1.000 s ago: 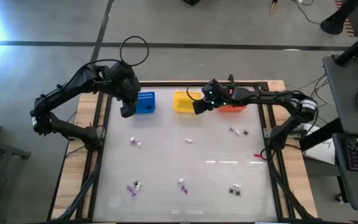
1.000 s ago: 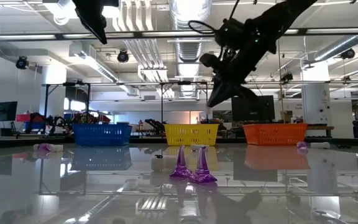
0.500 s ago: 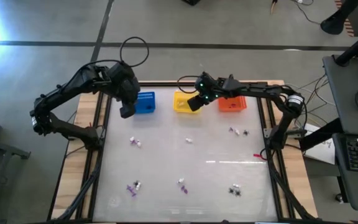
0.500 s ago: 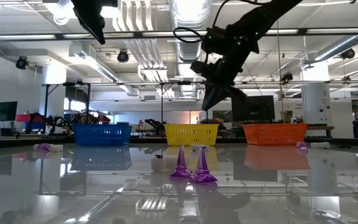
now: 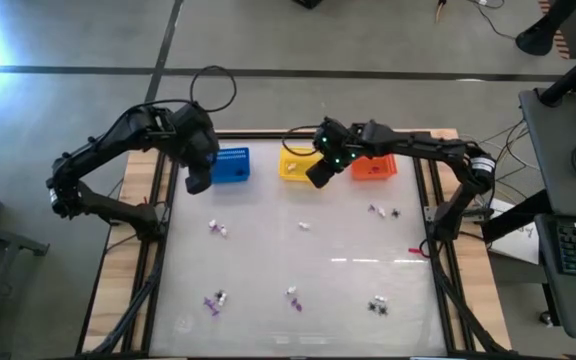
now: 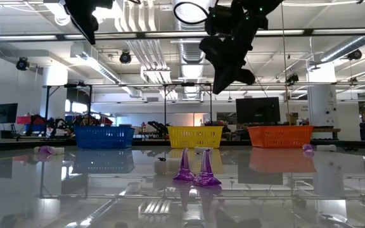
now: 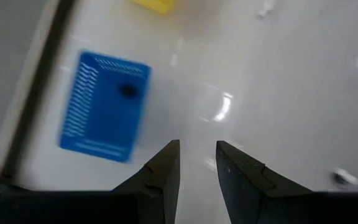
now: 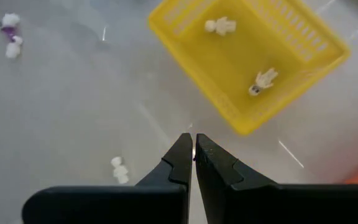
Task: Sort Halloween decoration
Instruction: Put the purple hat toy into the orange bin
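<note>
Trinkets [image 5: 295,297] unmoved; closed right gripper [image 5: 315,177] retreated from yellow basket [image 5: 296,163], left gripper [image 5: 197,184] parted

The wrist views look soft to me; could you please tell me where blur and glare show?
Left wrist view: the blue basket is smeared, with glare patches on the table. Right wrist view: the yellow basket edges are blurred. High view: strong glare at the top left corner.
</note>
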